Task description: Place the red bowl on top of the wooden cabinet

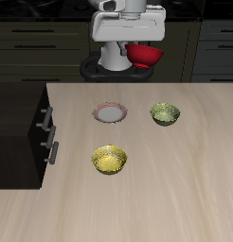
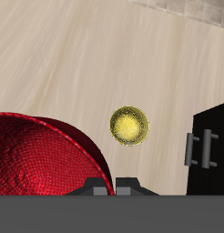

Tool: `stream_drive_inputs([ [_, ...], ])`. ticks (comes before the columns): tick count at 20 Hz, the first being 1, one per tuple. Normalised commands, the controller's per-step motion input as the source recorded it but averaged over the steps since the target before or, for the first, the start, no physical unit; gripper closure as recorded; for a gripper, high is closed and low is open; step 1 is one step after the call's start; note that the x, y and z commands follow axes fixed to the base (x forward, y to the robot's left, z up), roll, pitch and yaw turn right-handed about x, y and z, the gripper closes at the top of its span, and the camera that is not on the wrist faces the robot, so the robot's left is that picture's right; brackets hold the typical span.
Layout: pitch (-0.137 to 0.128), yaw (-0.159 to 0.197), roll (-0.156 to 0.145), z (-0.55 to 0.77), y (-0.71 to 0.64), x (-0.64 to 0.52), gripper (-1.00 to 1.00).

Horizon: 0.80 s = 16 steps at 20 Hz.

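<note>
The red bowl (image 1: 145, 58) hangs in the air high above the table's back edge, close to the robot's base. My gripper (image 1: 137, 47) is shut on its rim and holds it up. In the wrist view the red bowl (image 2: 41, 155) fills much of the frame right at my gripper (image 2: 123, 186). The wooden cabinet (image 1: 19, 123) is a dark box with silver handles standing at the table's side, well away from the bowl and lower down. It also shows in the wrist view (image 2: 212, 150), with its top out of view.
A yellow textured bowl (image 1: 109, 159) (image 2: 130, 126) sits mid-table near the cabinet. A small pale plate (image 1: 110, 113) lies farther back, and an olive-green bowl (image 1: 165, 114) sits beside it. Dark cupboards stand behind the table.
</note>
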Motion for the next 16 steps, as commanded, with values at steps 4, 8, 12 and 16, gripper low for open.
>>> stream_drive_inputs([
  [4, -0.017, -0.012, 0.017, 0.14, 0.07, -0.02, 1.0],
  [8, -0.001, 0.051, 0.02, 0.0, 0.09, 0.11, 1.0],
  [12, -0.001, -0.011, 0.023, 0.1, -0.02, 0.16, 1.0],
  [16, -0.006, 0.01, 0.024, 0.03, 0.14, 0.17, 1.0],
])
